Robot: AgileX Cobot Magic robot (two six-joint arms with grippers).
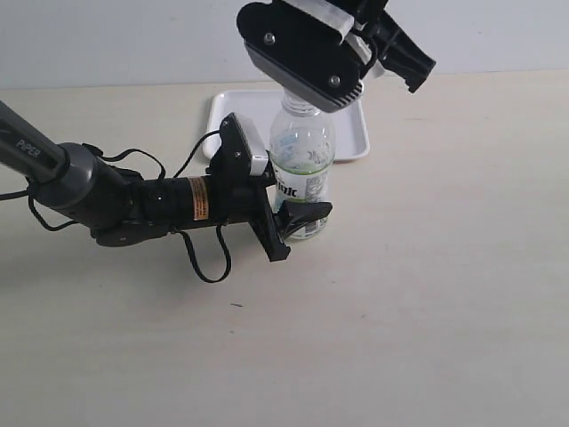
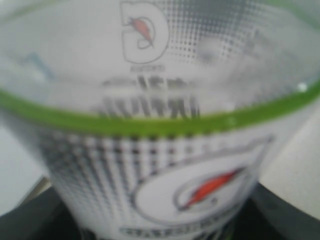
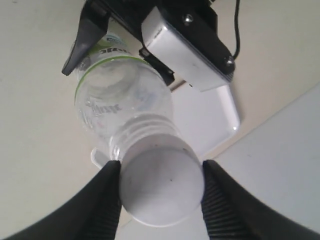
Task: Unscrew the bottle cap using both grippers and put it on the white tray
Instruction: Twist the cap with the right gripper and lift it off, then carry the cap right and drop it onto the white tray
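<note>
The bottle cap (image 3: 161,182), small, round, white plastic, is lifted off the threaded neck of the upright clear plastic labelled bottle (image 1: 302,169). It is pinched by the black right gripper (image 3: 162,200), while the body is clamped by the black left gripper (image 1: 298,212). Unscrewing is judged done: what is called for now is carriage to the flat white tray (image 1: 222,116) behind.

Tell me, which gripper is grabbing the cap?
The right gripper, reaching down from above, pinches the white cap. The left gripper squeezes the bottle lower down from the side.

We note left arm (image 1: 89,182): black and grey, lettered PIPER, orange sticker (image 1: 199,197), looping black cables (image 1: 209,280). Right arm's dark housing (image 1: 302,60) carries two screws; fingers (image 3: 222,205) black, ribbed.
</note>
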